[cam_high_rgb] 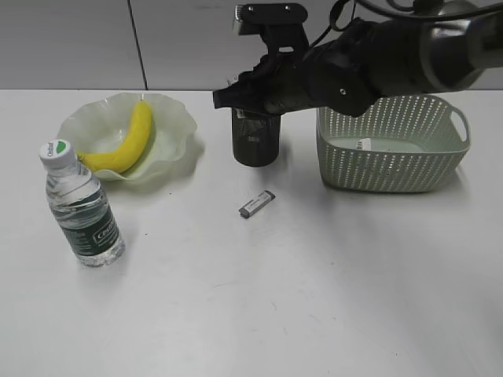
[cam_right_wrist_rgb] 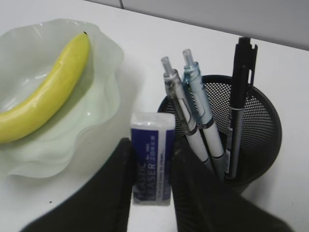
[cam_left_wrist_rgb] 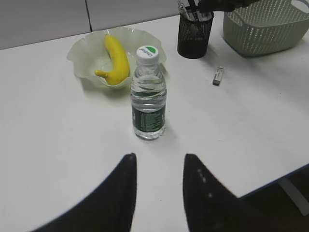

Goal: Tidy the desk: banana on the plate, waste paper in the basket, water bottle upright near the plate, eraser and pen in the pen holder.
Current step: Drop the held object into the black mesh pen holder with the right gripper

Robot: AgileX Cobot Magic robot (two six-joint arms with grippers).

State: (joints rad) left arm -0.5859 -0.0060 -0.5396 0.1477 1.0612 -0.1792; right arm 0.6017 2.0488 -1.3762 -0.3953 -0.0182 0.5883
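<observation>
Banana (cam_high_rgb: 128,141) on plate (cam_high_rgb: 174,118); bottle (cam_high_rgb: 81,208) before

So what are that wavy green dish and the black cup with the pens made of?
The plate looks like glass: pale green, translucent and glossy with a ruffled rim, though moulded plastic is possible. The pen holder looks like black-painted wire mesh, since you can see through its fine grid.

probably a lab or office: a plain white desk (cam_high_rgb: 314,298) against grey panelled walls (cam_high_rgb: 71,39).
</observation>
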